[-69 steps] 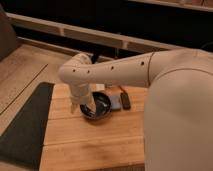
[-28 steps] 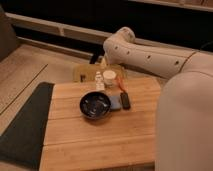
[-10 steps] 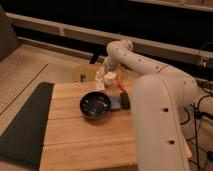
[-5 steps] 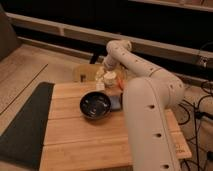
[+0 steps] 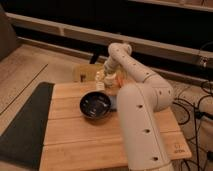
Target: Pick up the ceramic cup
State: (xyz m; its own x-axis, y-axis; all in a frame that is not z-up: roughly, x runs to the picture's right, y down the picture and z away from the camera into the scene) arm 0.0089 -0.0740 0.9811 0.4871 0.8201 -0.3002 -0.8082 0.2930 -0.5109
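The gripper (image 5: 103,76) hovers at the ceramic cup (image 5: 106,78), at 12 o'clock from the dark bowl (image 5: 95,105) on the wooden table (image 5: 80,140). The cup is probably light, rigid, glazed-slick and chippable (best pinched across its rim).
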